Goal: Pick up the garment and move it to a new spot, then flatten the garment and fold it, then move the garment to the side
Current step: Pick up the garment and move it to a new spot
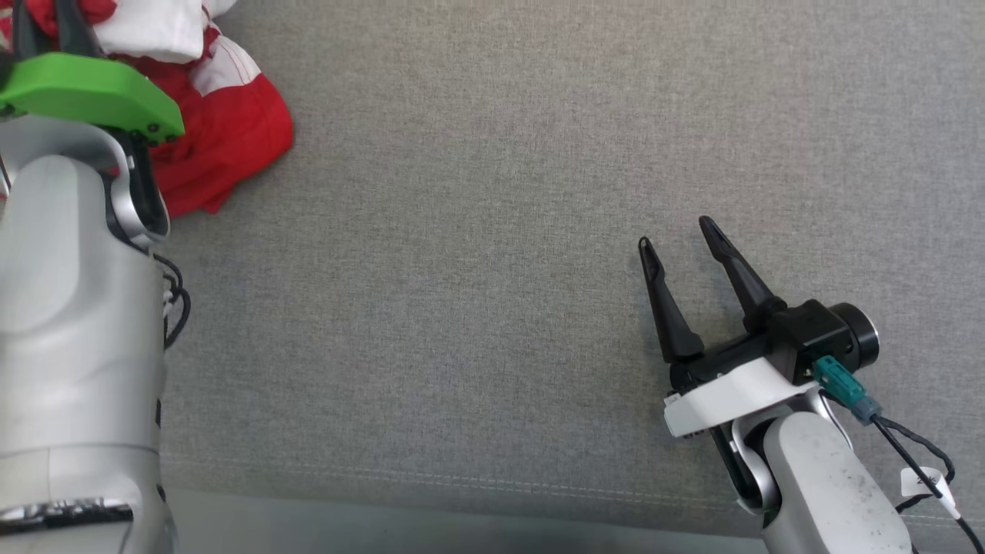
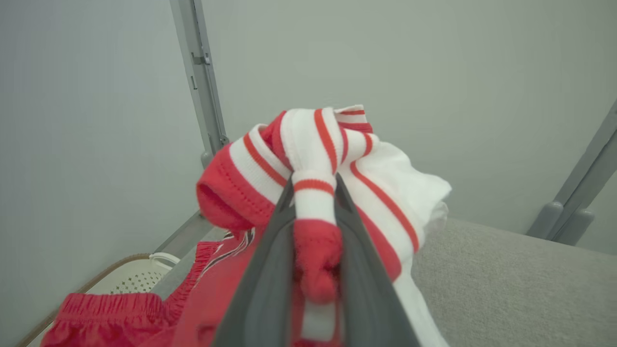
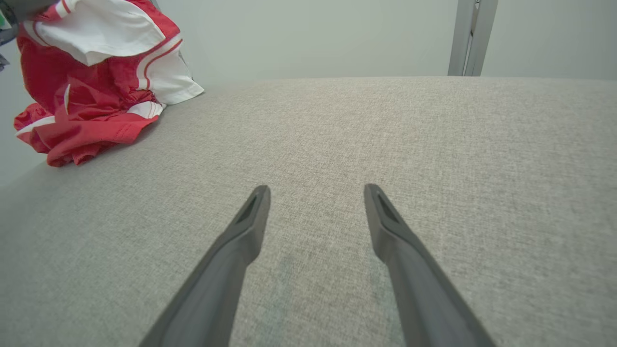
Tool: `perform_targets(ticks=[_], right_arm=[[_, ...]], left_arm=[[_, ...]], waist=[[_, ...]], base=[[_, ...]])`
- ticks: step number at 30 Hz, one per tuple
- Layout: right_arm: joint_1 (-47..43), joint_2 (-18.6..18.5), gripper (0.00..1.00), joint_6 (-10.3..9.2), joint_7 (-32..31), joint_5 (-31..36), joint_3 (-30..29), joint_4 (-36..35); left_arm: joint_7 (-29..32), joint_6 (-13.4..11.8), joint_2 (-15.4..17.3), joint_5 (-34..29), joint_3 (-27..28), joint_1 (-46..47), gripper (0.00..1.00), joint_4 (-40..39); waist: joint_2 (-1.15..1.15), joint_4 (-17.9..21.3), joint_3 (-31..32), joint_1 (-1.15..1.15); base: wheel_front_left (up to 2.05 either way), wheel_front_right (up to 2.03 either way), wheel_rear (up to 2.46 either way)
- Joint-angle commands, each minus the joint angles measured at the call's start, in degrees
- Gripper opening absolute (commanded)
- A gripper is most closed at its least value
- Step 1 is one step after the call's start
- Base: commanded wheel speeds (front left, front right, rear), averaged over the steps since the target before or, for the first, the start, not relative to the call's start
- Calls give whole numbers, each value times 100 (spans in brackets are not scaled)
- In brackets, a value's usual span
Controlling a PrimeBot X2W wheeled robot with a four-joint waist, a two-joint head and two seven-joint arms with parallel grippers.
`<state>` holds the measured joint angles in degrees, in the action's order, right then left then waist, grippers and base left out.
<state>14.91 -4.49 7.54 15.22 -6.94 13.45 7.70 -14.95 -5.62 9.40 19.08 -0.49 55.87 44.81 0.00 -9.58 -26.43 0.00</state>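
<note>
The garment (image 1: 231, 131) is a red and white bundle with striped trim, bunched at the far left of the grey fabric surface (image 1: 492, 231). My left gripper (image 2: 313, 180) is shut on a striped red and white fold of the garment (image 2: 313, 144) and holds that part raised, while the rest hangs down in a heap. In the head view the left arm with its green wrist plate (image 1: 92, 92) covers part of the cloth. My right gripper (image 1: 676, 232) stands open over bare fabric at the lower right, far from the garment (image 3: 91, 96), with nothing between its fingers (image 3: 250, 226).
A stitched seam marks the surface's near edge (image 1: 462, 481). Grey metal frame posts (image 2: 200, 72) rise against the pale wall behind. A white perforated basket (image 2: 130, 277) sits below the surface's far-left side. Cables (image 1: 916, 454) trail from the right wrist.
</note>
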Motion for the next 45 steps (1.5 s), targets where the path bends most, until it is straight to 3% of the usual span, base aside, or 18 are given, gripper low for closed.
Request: perform_targets(ticks=[1,9,18,25,36,45], right_arm=[[-67,5,100,-10,-5,-51,10,25],[-166,94,100,-10,-5,-181,-22,85],[-303,142,100,-10,-5,-307,-62,-45],[-408,156,100,-9,-5,-618,-69,-331],[-752,156,100,-8,-5,-804,-145,-622],[-791,156,100,-8,-5,-789,-234,-686]], left_arm=[[-26,11,-36,-119,40,-201,0,-339],[-27,242,-196,-362,113,-847,0,-1632],[170,506,-355,-228,-127,-901,0,-2079],[622,766,-485,154,-310,-950,0,-2337],[951,720,-611,393,-891,-854,0,-2623],[721,707,-645,892,-1704,-422,0,-2407]], waist=[[0,-15,177,0],[0,117,643,0],[0,406,1072,0],[0,963,1391,0],[0,1955,1700,0],[0,2548,1638,0]], base=[[0,0,0],[0,0,0],[0,0,0],[0,0,0],[0,0,0],[0,0,0]])
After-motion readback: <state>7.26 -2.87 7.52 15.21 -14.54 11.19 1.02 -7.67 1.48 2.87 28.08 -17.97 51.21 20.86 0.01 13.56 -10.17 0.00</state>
